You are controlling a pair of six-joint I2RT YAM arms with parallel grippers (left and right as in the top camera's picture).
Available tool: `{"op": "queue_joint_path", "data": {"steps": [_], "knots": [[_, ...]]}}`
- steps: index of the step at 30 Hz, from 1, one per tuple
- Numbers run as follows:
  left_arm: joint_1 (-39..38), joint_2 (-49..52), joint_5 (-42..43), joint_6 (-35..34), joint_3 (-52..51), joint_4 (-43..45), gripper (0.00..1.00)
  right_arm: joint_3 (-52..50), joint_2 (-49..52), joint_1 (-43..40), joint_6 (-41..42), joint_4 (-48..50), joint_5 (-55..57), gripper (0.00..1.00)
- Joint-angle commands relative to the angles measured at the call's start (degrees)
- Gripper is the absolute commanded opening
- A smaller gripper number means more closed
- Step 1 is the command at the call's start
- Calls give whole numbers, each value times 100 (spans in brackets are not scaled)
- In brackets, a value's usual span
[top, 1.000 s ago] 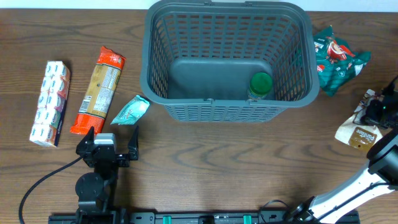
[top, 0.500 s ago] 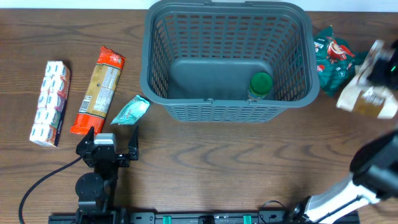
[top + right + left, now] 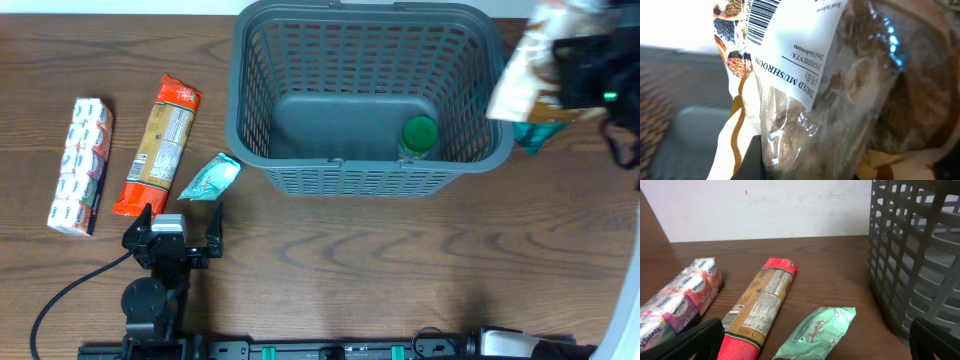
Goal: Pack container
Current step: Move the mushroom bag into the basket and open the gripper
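The container, a dark-grey slotted basket, stands at the back centre, with a green-lidded jar on its floor at the right. My right gripper is shut on a bag of dried mushrooms and holds it in the air at the basket's right rim. In the right wrist view the bag fills the frame, pinched in my gripper, with the basket's floor below left. My left gripper rests open near the front left, just short of a mint-green packet.
A long pasta packet and a pack of tissues lie left of the basket. A green and red bag lies on the table under the right arm. In the left wrist view the mint packet lies between the open fingers, with the basket wall to the right.
My right gripper has lifted the mushroom bag off the table at the right edge and carried it up and left to the basket's right rim. The left arm has not moved.
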Motion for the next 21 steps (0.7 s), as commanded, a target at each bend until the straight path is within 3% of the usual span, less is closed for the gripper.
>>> {"op": "queue_joint_path", "data": {"steps": [1, 5, 17, 21], "knots": [[31, -33, -26, 83, -164, -63, 99, -37, 223, 688, 103, -103, 109, 1], [31, -33, -26, 83, -164, -63, 99, -61, 586, 1325, 28, -321, 564, 1], [31, -33, -26, 83, -164, -63, 99, -68, 1941, 2702, -1425, -737, 533, 1], [31, -33, -26, 83, -164, -63, 99, -68, 2256, 2988, -1429, -686, 507, 1]]}}
